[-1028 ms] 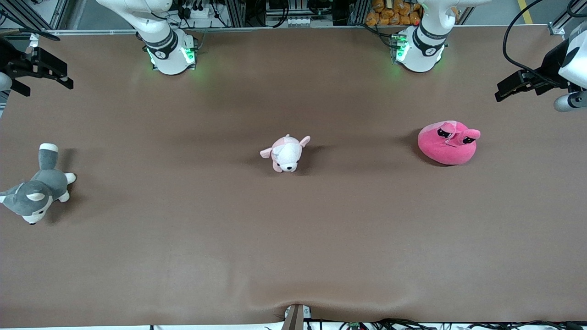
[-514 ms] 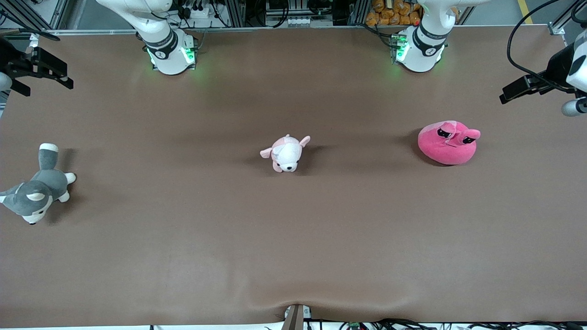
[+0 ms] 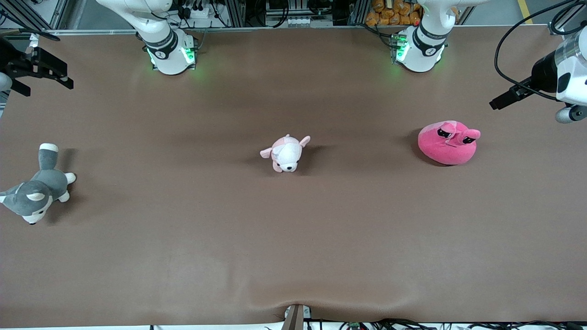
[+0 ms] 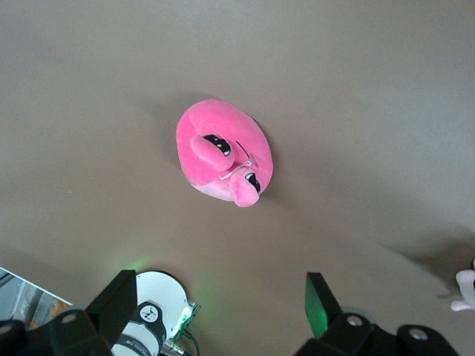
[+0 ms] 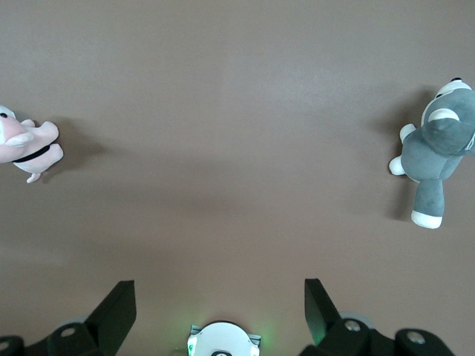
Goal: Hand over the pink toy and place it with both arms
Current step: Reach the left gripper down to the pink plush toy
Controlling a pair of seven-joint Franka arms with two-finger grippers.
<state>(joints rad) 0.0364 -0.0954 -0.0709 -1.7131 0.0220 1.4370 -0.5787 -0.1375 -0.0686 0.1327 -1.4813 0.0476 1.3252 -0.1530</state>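
Observation:
The pink toy (image 3: 448, 143) is a hot-pink blob plush with two stalk eyes. It lies on the brown table toward the left arm's end and shows in the left wrist view (image 4: 223, 150). My left gripper (image 3: 506, 97) hangs open and empty in the air at the table's edge at that end, apart from the toy; in its wrist view (image 4: 220, 302) the jaws stand wide. My right gripper (image 3: 43, 73) waits open and empty high over the other end of the table; its wrist view (image 5: 220, 308) shows wide jaws.
A small pale-pink-and-white puppy plush (image 3: 286, 153) lies mid-table. A grey-and-white husky plush (image 3: 36, 188) lies at the right arm's end. Both arm bases (image 3: 170, 52) (image 3: 418, 51) stand along the table's top edge in the front view.
My left gripper has shifted and turned at the table's edge, its fingertips now a little nearer the pink toy. The right arm and the plushes have not moved.

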